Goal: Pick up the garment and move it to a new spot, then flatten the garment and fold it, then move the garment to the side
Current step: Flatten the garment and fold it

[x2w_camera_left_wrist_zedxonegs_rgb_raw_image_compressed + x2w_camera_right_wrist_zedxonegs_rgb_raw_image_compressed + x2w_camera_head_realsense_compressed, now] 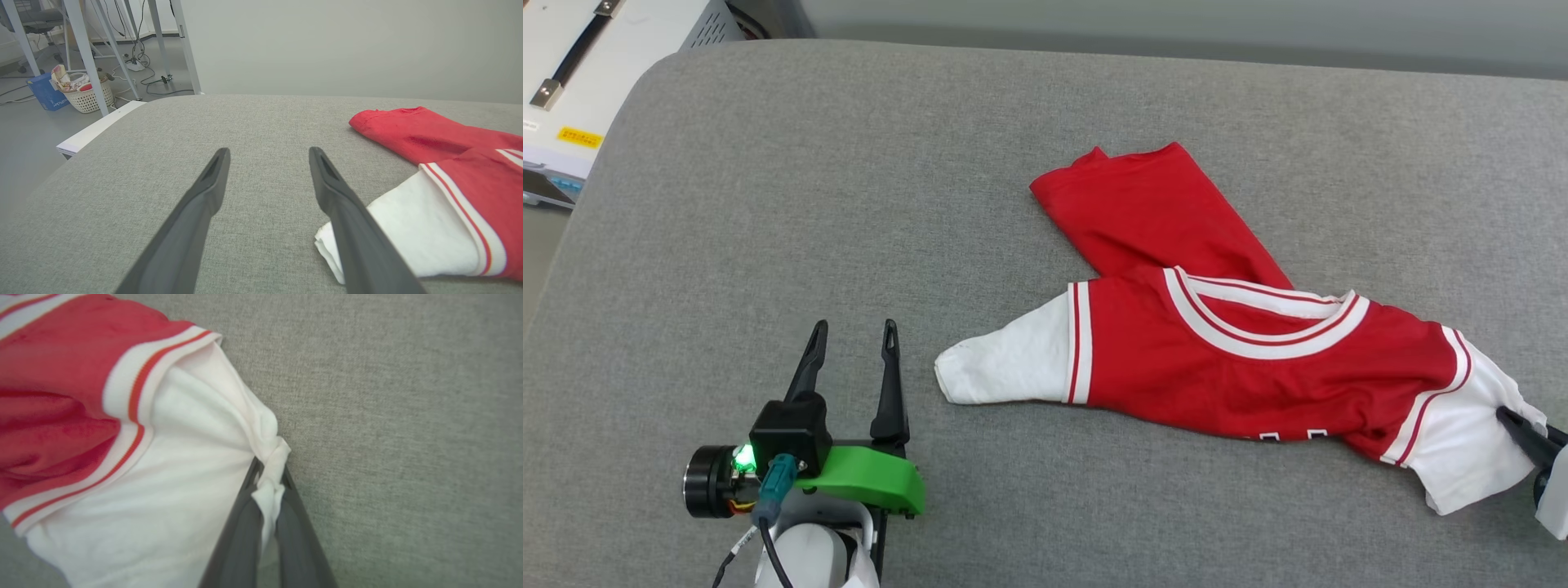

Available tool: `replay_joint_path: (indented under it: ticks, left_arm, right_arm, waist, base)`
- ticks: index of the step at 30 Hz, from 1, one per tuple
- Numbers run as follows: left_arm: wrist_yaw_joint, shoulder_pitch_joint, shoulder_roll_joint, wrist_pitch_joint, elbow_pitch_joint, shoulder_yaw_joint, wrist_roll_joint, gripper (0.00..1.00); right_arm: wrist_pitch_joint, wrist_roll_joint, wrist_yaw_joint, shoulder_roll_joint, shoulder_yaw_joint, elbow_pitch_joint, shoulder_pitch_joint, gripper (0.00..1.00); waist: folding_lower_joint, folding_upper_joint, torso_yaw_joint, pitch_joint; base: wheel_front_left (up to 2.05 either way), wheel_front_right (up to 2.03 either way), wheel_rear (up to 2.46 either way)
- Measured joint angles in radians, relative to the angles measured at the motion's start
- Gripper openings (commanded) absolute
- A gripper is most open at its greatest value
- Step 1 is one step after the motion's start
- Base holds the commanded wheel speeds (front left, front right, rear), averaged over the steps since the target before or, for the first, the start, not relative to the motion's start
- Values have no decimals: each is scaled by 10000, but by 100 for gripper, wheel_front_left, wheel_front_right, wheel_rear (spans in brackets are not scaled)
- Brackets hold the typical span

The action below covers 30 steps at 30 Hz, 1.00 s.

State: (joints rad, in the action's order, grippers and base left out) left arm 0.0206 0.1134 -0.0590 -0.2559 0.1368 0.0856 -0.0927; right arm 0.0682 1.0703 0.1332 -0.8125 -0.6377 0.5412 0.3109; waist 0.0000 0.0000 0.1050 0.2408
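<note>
A red T-shirt (pixel 1225 367) with white short sleeves lies crumpled on a table (pixel 768 204) covered in grey woven fabric. In the head view the shirt sits right of centre, and its red body is folded back on itself, with one red panel angled away toward the far side. The collar (pixel 1262 327), striped red and white, faces up near the middle of the shirt. One white sleeve (pixel 1005 363) points toward the robot's left and lies flat on the fabric. A few small white-edged marks peek out along the shirt's near edge, too little to read.

The other white sleeve (pixel 1462 445) lies at the right edge of the head view. The right gripper (pixel 1515 425) has its jaws clamped together on that sleeve's outer edge. The right wrist view shows this up close: the right gripper (pixel 269 473) has a twisted bunch of white cloth squeezed between its two dark fingers (pixel 241 535), and the sleeve's red-and-white trim runs off to the left.

The left gripper (pixel 854 325) is at the lower left of the head view, over bare grey fabric, with its jaws wide apart and nothing between them. It is near the flat white sleeve and not touching it. In the left wrist view the left gripper (pixel 269 155) points across the table, with the sleeve (pixel 408 228) just beside its right finger (pixel 351 220).

On the floor beyond the table are a white basket (pixel 88 96) and a blue box (pixel 43 92).
</note>
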Motion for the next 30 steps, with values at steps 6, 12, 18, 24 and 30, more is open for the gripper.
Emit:
replay_joint_path:
  ticks: [6,12,18,24,30]
  left_arm:
    - [-88,-137,12,-2,100,-134,98,100]
    - [-182,-328,6,0,33,-320,151,100]
    - [-493,-325,-107,0,-217,-458,215,100]
    - [-1087,248,-742,-2,-288,-416,213,100]
    - [-1459,2000,-1820,755,261,554,-368,100]
  right_arm:
    - [-1703,-1024,-10,378,483,201,12,100]
    - [-2997,-2403,-13,777,1776,48,-12,100]
    - [-3210,-4543,-15,2034,4098,-1237,-557,100]
    - [-3239,-6596,-15,3666,5762,-3179,-1941,100]
    - [-3135,-7444,-15,4612,6203,-4155,-2945,100]
  waist:
    - [0,0,-36,-395]
    - [0,0,-130,-848]
    - [0,0,-284,-1176]
    - [0,0,-362,-1237]
    - [0,0,-428,-1153]
  base:
    - [0,0,0]
    - [0,0,0]
    - [0,0,0]
    - [0,0,0]
    - [0,0,0]
